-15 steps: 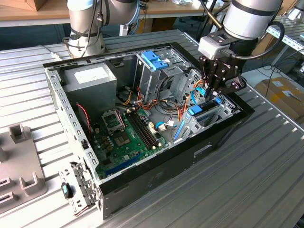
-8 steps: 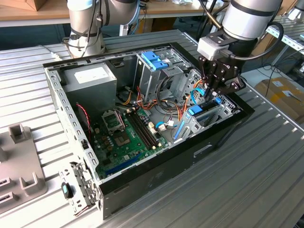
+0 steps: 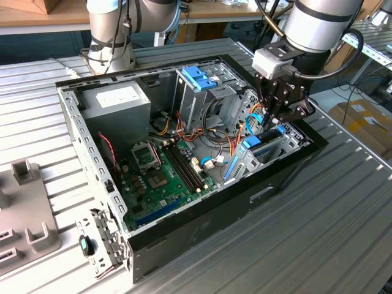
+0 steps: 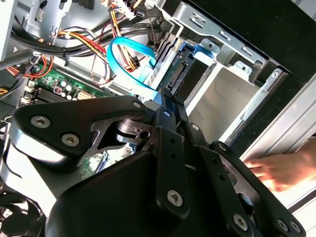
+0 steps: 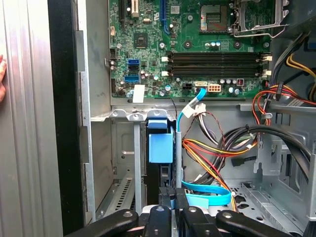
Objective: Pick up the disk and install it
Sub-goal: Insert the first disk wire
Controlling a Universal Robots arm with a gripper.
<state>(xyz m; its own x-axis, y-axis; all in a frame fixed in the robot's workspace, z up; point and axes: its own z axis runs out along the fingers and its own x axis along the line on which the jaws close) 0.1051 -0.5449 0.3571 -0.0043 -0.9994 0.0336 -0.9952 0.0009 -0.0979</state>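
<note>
The disk (image 3: 253,144) stands on edge in the metal bay at the corner of the open computer case (image 3: 202,236) on the exterior view's right, its light-blue carrier rail showing. My gripper (image 3: 274,122) reaches down from above it, fingers drawn together on the disk's upper edge. In the first wrist view the disk (image 5: 161,143) appears edge-on inside the bay slot, with my gripper (image 5: 173,200) shut on its blue rail. In the second wrist view the black fingers (image 4: 170,118) meet at the disk's connector end (image 4: 183,74).
A blue flat cable (image 4: 123,49) and bundled wires (image 5: 217,148) lie beside the bay. The motherboard (image 3: 162,174), grey power supply (image 3: 116,101) and tall drive cage with blue latch (image 3: 199,76) occupy the case. A person's hand (image 4: 281,170) rests outside the case wall.
</note>
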